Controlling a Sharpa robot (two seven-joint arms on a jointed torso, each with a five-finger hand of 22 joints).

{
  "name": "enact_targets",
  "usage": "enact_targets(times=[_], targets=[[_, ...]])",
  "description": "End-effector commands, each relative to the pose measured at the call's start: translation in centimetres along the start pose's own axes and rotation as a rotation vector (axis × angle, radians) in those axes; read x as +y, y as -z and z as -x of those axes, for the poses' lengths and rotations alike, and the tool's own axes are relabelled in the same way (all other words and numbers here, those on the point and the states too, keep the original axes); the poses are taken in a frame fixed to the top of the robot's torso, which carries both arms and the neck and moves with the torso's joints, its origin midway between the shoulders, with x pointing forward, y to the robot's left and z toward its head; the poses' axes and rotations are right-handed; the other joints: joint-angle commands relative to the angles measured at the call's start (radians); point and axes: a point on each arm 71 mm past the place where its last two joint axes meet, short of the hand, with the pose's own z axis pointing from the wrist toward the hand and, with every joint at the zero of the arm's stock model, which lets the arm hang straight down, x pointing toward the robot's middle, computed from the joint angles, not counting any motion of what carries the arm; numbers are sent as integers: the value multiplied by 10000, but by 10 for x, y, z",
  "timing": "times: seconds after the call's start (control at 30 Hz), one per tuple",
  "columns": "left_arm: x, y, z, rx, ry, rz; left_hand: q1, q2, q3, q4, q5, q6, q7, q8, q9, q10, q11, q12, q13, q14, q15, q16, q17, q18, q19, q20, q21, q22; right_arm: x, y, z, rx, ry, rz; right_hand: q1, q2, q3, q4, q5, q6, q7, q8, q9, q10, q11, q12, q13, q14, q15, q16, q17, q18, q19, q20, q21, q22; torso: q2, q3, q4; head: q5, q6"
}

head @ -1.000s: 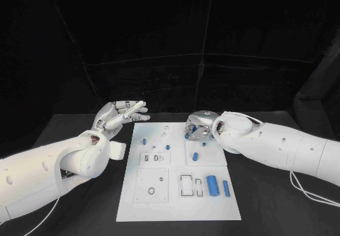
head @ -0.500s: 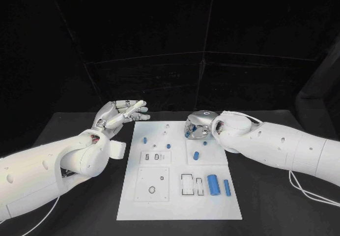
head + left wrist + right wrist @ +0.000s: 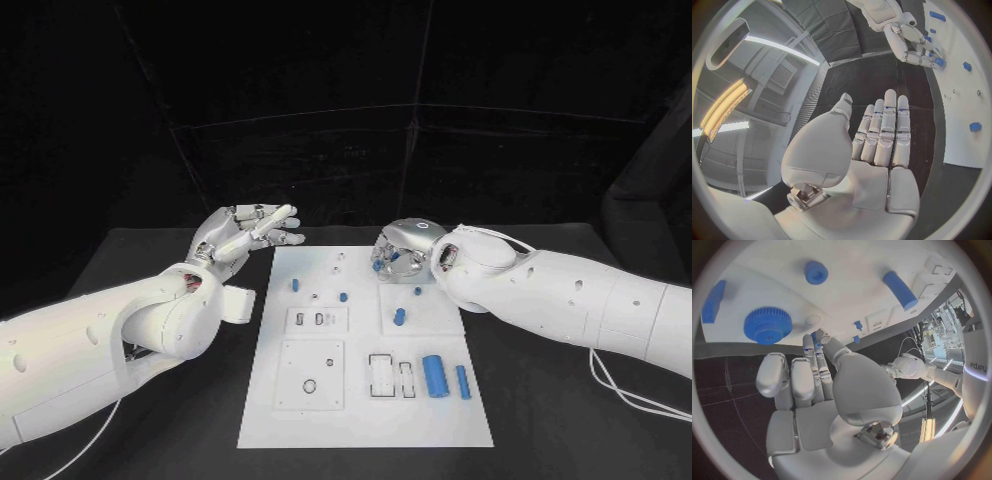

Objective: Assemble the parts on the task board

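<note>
Head view: white task board (image 3: pixel 325 400) at frame centre carries scattered blue parts (image 3: pixel 431 376). Right hand (image 3: pixel 400 256) hovers over the board's upper right, pinching a small blue part; left hand (image 3: pixel 248 231) spread wide, upper left.

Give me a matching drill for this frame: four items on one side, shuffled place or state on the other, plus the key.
Items
1. left hand
2. right hand
3. blue gear
4. large blue cylinder

Place or state
A. lies on the task board's near right part
B. raised beside the board's far left corner, fingers apart, holding nothing
C. over the board's far right part
D. on the board by the right hand's fingertips

Pairs: 1-B, 2-C, 3-D, 4-A
</note>
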Motion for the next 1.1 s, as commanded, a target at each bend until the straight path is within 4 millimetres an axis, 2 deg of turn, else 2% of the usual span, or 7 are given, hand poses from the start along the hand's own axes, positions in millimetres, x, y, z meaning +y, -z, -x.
enact_targets(times=[0.03,0.23,0.43,0.57,0.73,0.87,1.1], targets=[[-1,-1,0,136,29,-36,-92,27,-53,0,16,50,40,-58,-13,39,31,-56,-12,-13,55,-47,16,145,55,-17,-64,-8,3,-2,10,-1184,-590,-7,-38,-18,111,91,0,224,-89,27,143,84,-5,-20,6,320,-65,36,-18,-79,78,-22,47,19,19,-7,27,19,17],[-1,-1,0,144,33,-18,-98,24,-70,-8,16,46,45,-71,-15,35,36,-74,-14,-16,59,-62,21,145,57,-14,-75,-18,10,-10,9,-1367,-830,-159,-163,-111,190,188,-61,214,-91,-24,136,85,-7,-83,11,305,-65,33,-60,-79,61,-26,78,38,33,-8,22,58,47],[0,-2,0,159,40,-3,-107,25,-87,-11,15,45,49,-82,-16,35,40,-89,-15,-24,65,-80,25,144,55,-10,-88,-28,18,-23,5,-1121,-877,-310,-233,-186,285,261,-107,164,-71,-94,120,29,17,-156,2,297,-52,46,-69,-83,50,-18,107,66,54,-10,44,70,35],[0,-2,0,161,40,11,-107,25,-87,-11,15,45,49,-82,-16,35,40,-89,-15,-24,65,-80,25,144,55,-10,-88,-28,23,-31,2,-872,-775,-373,-261,-214,308,289,-122,149,-63,-114,115,20,27,-169,1,297,-45,55,-67,-86,51,-13,119,82,90,-36,72,61,64],[0,-2,-1,158,37,28,-121,24,-108,-11,15,45,52,-92,-16,38,43,-102,-15,-29,69,-96,30,143,55,-7,-99,-38,29,-39,-1,-732,-590,-455,-278,-239,333,310,-129,134,-57,-133,111,2,33,-183,-1,297,-39,64,-62,-87,48,-8,126,90,124,-34,80,77,68],[0,-2,-1,175,45,40,-121,24,-108,-11,15,45,52,-92,-16,38,43,-102,-15,-29,69,-96,30,143,55,-7,-99,-38,31,-44,-2,-706,-440,-599,-291,-250,347,325,-131,128,-52,-142,109,-7,38,-188,-2,297,-36,71,-56,-87,46,-5,131,95,146,-41,110,50,62],[0,-3,-2,198,55,61,-128,24,-119,-13,15,43,55,-99,-17,36,46,-111,-16,-32,71,-105,33,143,54,-5,-106,-43,34,-50,-2,-897,-268,-739,-310,-274,387,355,-114,109,-44,-165,104,-31,46,-200,-6,295,-27,72,-69,-88,41,2,139,103,173,-48,101,69,107]])
